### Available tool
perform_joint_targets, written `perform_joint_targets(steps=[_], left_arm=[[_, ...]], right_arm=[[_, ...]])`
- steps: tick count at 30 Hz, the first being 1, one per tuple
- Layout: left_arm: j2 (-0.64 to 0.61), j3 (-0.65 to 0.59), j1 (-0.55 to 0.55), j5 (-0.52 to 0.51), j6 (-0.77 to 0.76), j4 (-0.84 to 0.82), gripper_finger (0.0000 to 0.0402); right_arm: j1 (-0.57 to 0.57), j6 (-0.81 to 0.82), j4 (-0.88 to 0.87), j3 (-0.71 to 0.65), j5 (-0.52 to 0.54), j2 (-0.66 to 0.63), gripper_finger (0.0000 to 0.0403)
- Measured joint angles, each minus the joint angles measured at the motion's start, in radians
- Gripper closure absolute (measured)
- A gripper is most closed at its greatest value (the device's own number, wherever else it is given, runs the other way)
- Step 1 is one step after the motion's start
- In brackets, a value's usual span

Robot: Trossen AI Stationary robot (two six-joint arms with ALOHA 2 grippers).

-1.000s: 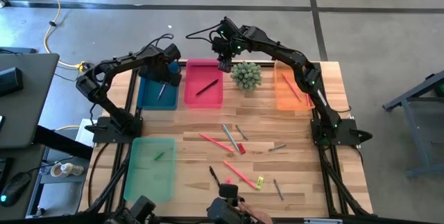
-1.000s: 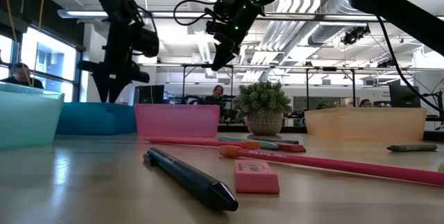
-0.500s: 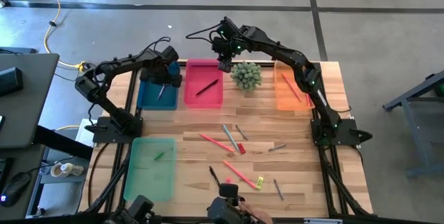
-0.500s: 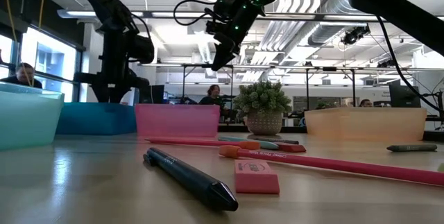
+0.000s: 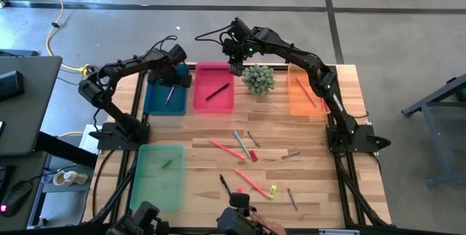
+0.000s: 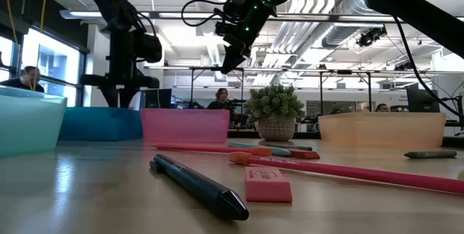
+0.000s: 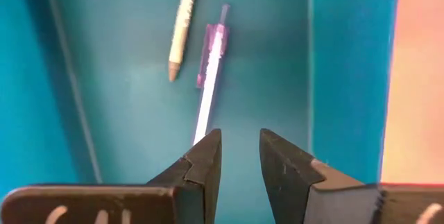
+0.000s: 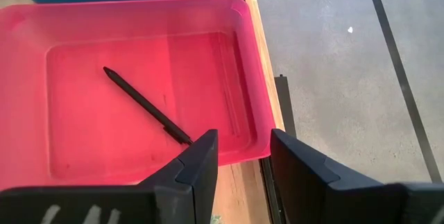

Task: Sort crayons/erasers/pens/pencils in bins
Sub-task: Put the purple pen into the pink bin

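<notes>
While the left gripper (image 7: 240, 156) hangs empty, fingers narrowly parted, over the teal-blue bin (image 5: 154, 98), the 2 pens there lie directly below it; loose erasers (image 6: 267, 185) sit well in front of both arms.

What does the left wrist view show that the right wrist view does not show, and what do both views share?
Only the left wrist view shows the inside of the teal-blue bin, holding a pale pencil and a purple-clipped pen, below the open left gripper. Only the right wrist view shows the pink bin holding one dark pen, with grey floor beyond and the open right gripper. Both show empty fingers above a bin.
</notes>
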Motion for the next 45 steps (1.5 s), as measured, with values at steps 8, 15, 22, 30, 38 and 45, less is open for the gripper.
perform_joint_targets(steps=[8, 15, 22, 30, 38, 45], left_arm=[[0.000, 0.028, 0.005, 0.045, 0.030, -0.101, 0.0317], [0.000, 0.028, -0.031, 0.057, -0.085, -0.189, 0.0317], [0.000, -0.048, -0.055, 0.046, -0.279, -0.199, 0.0317], [0.001, -0.110, -0.040, 0.032, -0.385, -0.140, 0.0317], [0.013, -0.109, -0.039, -0.006, -0.396, -0.043, 0.0317], [0.072, -0.109, -0.028, -0.012, -0.396, -0.047, 0.0317]], right_arm=[[0.000, 0.000, 0.000, 0.000, -0.005, 0.000, 0.0279], [0.000, 0.000, 0.000, 0.000, -0.007, 0.000, 0.0279], [0.000, 0.000, 0.000, 0.000, -0.027, 0.000, 0.0279], [-0.004, 0.006, 0.000, 0.000, -0.097, 0.000, 0.0279], [-0.030, 0.052, 0.000, 0.000, -0.106, 0.000, 0.0279], [-0.053, 0.072, 0.000, 0.000, -0.169, 0.000, 0.0279]])
